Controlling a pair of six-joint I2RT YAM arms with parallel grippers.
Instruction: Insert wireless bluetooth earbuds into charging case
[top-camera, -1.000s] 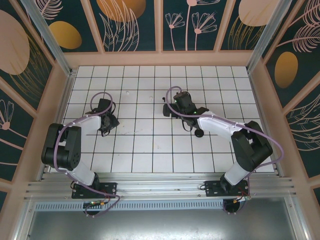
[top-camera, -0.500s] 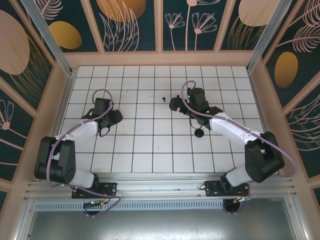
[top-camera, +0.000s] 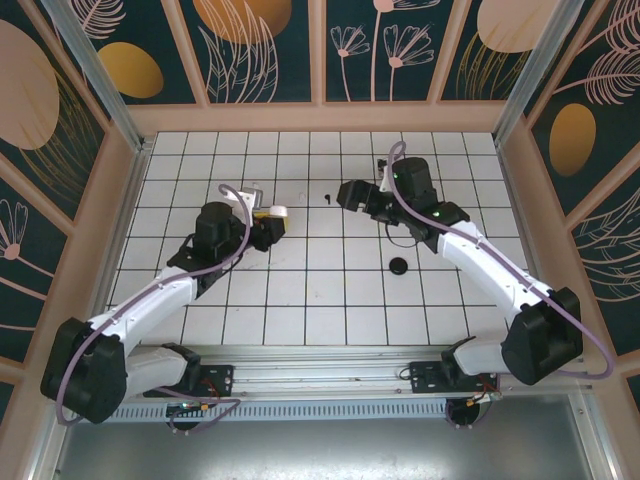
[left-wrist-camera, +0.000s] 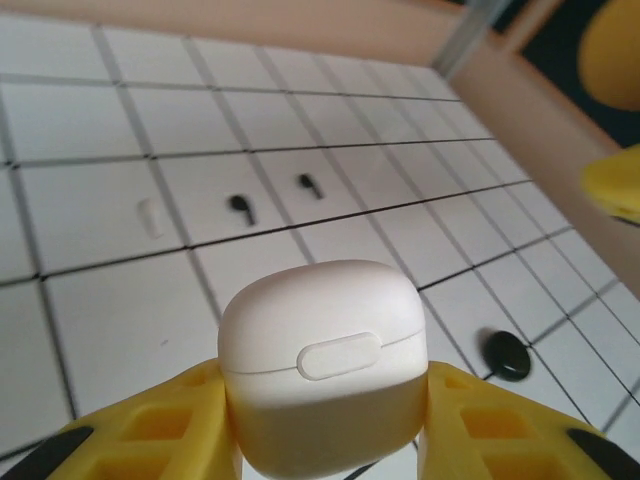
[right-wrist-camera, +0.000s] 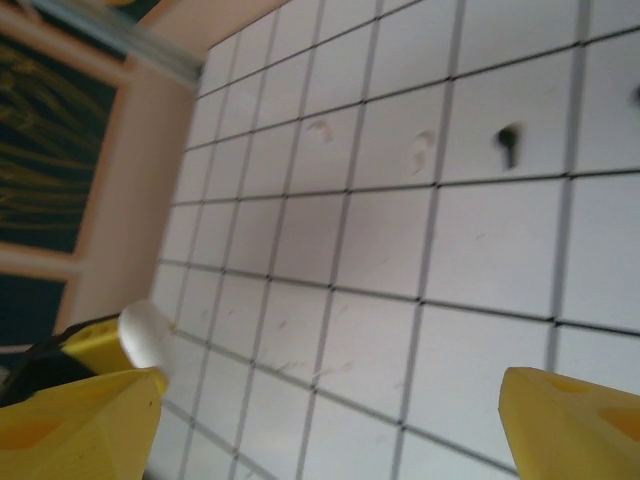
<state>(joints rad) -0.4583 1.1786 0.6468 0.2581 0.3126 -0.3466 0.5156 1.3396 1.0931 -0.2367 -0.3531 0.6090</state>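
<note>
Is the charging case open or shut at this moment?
Shut: the white case held in the left claw shows its lid down on a thin seam; both black buds lie on the tiles.

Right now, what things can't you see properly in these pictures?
- The case, left wrist view: its bottom is hidden by the left gripper and the picture's edge. The lid is shut, so the inside is hidden.
- One earbud, right wrist view: cut off by the right edge.
- An earbud, top view: just a dark speck, too small to show its shape.
- The black round thing, top view: too small to tell what it is.
</note>
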